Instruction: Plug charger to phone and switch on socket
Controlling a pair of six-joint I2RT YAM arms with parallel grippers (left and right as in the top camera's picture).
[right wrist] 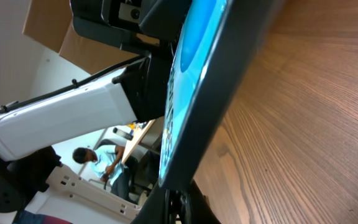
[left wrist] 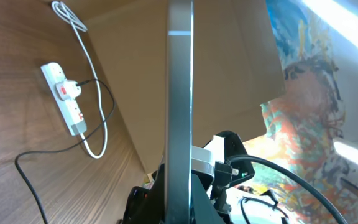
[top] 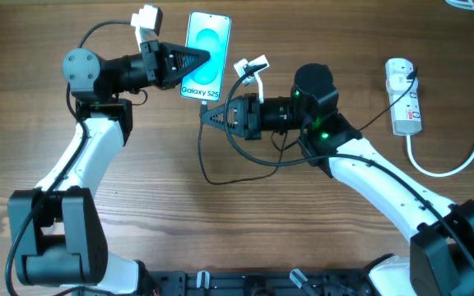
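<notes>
My left gripper is shut on the phone and holds it off the table, turquoise screen up. In the left wrist view the phone stands edge-on between the jaws. My right gripper is shut on the connector tip of the charger, right at the phone's lower edge. I cannot tell whether the tip is seated. In the right wrist view the phone sits just above my right gripper. The black cable loops across the table to the socket, which is also in the left wrist view.
A thick white cord curves from the socket along the table's right edge. The socket lies at the far right, just beyond the right arm. Both arm bases stand at the front edge.
</notes>
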